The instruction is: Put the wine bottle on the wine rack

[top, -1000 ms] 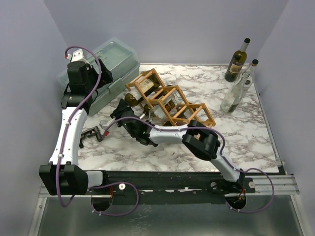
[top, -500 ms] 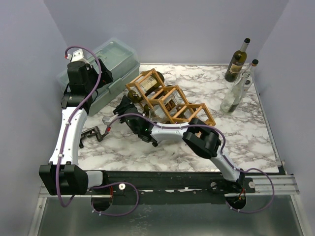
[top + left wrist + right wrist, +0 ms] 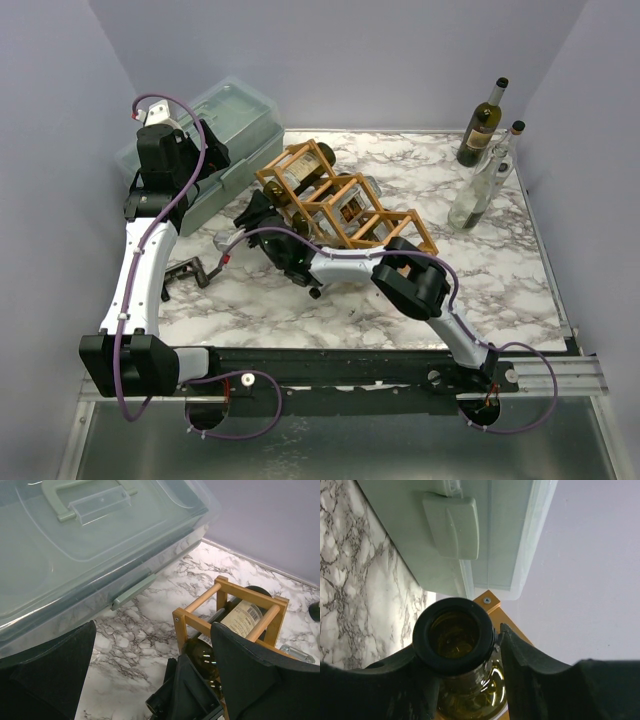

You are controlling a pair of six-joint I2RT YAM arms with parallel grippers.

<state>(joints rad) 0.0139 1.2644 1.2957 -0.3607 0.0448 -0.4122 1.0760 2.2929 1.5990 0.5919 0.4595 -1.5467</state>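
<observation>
The wine bottle (image 3: 306, 170), dark green with a pale label, lies in the leftmost cell of the wooden wine rack (image 3: 392, 226), neck pointing out toward the near left. My right gripper (image 3: 257, 213) sits around that neck. In the right wrist view the bottle mouth (image 3: 453, 635) fills the gap, and the right finger (image 3: 530, 665) stands a sliver off the lip, so the jaws are open. My left gripper (image 3: 152, 677) hangs wide open and holds nothing. It is above the table beside the rack (image 3: 199, 616) and looks down on the labelled bottle (image 3: 245, 617).
A translucent green lidded box (image 3: 232, 128) fills the back left, close to the rack's end. A dark bottle (image 3: 481, 124) and a clear bottle (image 3: 480, 186) stand at the back right. Another bottle (image 3: 350, 207) lies in the neighbouring cell. A small black tool (image 3: 186, 272) lies near the left arm.
My right gripper has slid up and right, pushing the bottle deeper into the rack's left cell. Its jaws have loosened off the neck. The left arm has not moved.
</observation>
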